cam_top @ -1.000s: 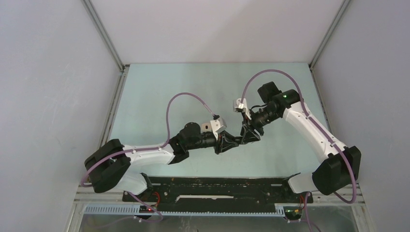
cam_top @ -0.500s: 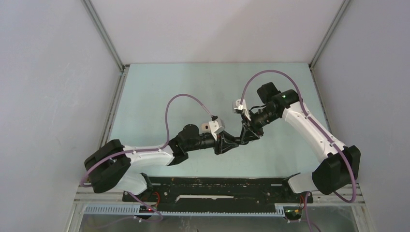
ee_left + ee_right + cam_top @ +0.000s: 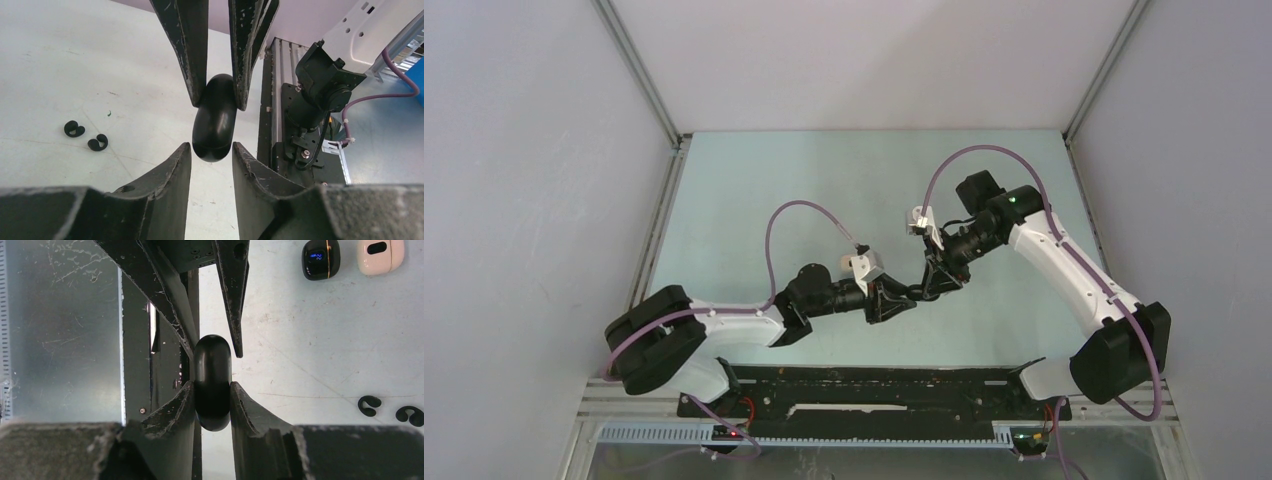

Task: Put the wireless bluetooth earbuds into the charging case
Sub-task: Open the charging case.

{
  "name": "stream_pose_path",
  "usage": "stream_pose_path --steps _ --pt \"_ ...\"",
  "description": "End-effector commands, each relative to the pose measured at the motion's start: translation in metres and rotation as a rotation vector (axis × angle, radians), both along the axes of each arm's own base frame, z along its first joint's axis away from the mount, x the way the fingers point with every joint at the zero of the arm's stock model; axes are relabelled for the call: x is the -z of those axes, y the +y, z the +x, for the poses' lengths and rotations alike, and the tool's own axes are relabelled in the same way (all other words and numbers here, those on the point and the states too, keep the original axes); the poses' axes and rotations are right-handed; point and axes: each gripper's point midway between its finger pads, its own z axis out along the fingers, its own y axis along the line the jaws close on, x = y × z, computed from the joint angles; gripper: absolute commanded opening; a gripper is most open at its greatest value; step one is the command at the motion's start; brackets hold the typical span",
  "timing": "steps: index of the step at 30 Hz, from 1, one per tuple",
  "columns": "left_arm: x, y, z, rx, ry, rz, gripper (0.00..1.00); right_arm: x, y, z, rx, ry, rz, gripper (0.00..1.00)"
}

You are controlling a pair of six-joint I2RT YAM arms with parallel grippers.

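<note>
Pale table [image 3: 744, 190], white walls [image 3: 524, 200]. A black charging case [image 3: 215, 125] is held up mid-table between both arms. The right gripper [image 3: 212, 386] is clenched on one end. The left gripper [image 3: 211, 147] straddles the other end, released (gap at one finger in the right wrist view). Two black earbuds [image 3: 74, 129] [image 3: 98, 142] lie loose on the table, near each other, apart from the case. A black display case [image 3: 320, 258] sits beside a cream case [image 3: 380, 253].
</note>
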Motion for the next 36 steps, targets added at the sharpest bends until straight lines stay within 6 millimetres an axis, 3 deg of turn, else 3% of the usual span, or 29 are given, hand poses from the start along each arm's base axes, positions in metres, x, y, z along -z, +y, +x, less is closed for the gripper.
stream_pose_path --steps 1,4,10,20,28,32,34,35,36 --pt "-0.023 -0.005 -0.001 0.021 -0.039 -0.077 0.43 -0.013 0.004 -0.005 -0.001 -0.001 0.037 0.19" --pt "-0.025 -0.005 -0.002 0.026 -0.037 -0.088 0.43 -0.013 0.004 -0.006 0.0 0.005 0.036 0.19" --pt "-0.024 -0.008 -0.003 0.041 -0.026 -0.088 0.34 -0.014 0.004 -0.006 0.002 0.004 0.042 0.19" --pt "-0.021 -0.008 0.0 0.033 0.002 -0.086 0.38 -0.017 0.004 -0.007 0.005 0.003 0.049 0.19" --pt "-0.029 -0.006 -0.002 0.058 0.001 -0.12 0.09 -0.015 0.006 -0.006 0.01 0.022 0.05 0.2" --pt "-0.031 -0.006 -0.006 0.082 -0.007 -0.132 0.0 -0.013 0.008 0.0 0.03 0.03 0.046 0.28" --pt "-0.032 -0.006 -0.008 0.09 -0.011 -0.136 0.0 -0.014 0.007 0.007 0.067 0.037 0.051 0.32" --pt "-0.031 -0.004 -0.009 0.091 -0.017 -0.136 0.0 -0.016 0.006 0.026 0.155 0.045 0.062 0.37" --pt "-0.03 -0.004 -0.009 0.089 -0.018 -0.134 0.0 -0.017 0.005 0.031 0.18 0.053 0.073 0.4"
